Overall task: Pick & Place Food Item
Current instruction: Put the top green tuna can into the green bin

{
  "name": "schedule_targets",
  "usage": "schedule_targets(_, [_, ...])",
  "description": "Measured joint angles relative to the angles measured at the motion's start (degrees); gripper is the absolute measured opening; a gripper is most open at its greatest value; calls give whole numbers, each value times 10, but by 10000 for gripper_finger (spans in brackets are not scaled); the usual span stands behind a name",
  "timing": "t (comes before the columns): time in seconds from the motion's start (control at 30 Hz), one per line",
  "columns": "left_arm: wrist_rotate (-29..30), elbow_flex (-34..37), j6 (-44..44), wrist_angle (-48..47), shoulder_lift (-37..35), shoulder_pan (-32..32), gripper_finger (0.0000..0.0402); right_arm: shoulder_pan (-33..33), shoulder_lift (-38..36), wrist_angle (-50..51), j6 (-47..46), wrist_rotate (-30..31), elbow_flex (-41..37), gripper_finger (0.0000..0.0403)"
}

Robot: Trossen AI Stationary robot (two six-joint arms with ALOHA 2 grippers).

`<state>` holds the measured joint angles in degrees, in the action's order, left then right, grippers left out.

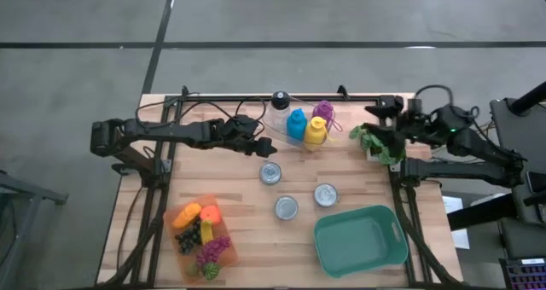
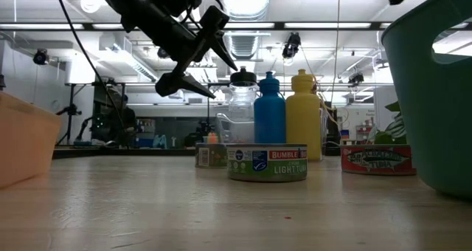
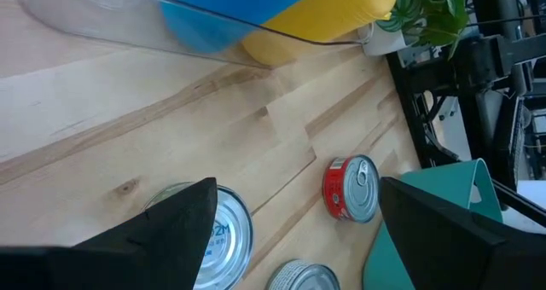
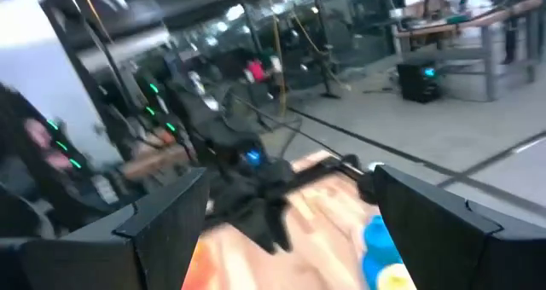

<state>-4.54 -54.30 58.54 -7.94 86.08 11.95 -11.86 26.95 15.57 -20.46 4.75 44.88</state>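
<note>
Left claw hangs above the desk with its fingers spread wide and nothing between them, just beside the clear bottle. Under it sits a tuna can; two more cans lie nearer the green bin. Plastic fruit fills the orange tray at the desk's near left corner. Right claw moves raised at the far right edge, open, by the plant.
</note>
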Motion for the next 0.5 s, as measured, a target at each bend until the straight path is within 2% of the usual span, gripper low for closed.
schedule_targets(0.07, [0,0,0,0,0,0,327,0,22,-2,17,16,0,329])
schedule_targets(0.2, [0,0,0,0,0,0,327,-2,70,4,22,110,-1,329])
schedule_targets(0.27, [0,0,0,0,0,0,327,-2,85,4,12,139,-1,329])
schedule_targets(0.5, [0,0,0,0,0,0,327,-2,132,11,-93,143,-1,329])
